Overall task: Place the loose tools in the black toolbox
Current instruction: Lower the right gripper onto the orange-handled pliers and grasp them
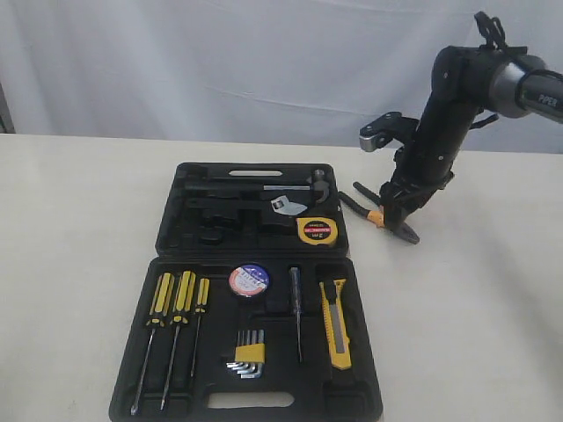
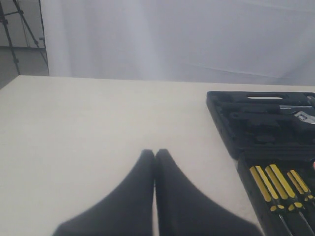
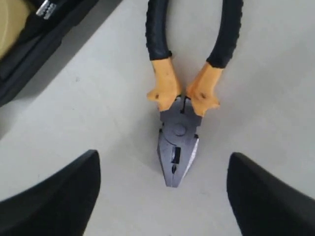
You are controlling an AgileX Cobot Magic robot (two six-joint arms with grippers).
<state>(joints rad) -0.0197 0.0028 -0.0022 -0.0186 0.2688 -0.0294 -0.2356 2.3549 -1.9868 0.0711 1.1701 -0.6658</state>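
Note:
The black toolbox lies open on the pale table. In it sit the yellow tape measure, the tape roll with a blue-white label and the yellow-black utility knife. The orange-and-black-handled pliers lie on the table just right of the box. My right gripper hangs low over them, open. In the right wrist view the pliers' steel head points toward the wide gap of the right gripper, touching neither finger. My left gripper is shut on nothing, above bare table left of the toolbox.
Yellow-black screwdrivers, hex keys in a yellow holder, a thin tester and a hammer rest in the box. White curtain hangs behind the table. A tripod stands off the table's far left.

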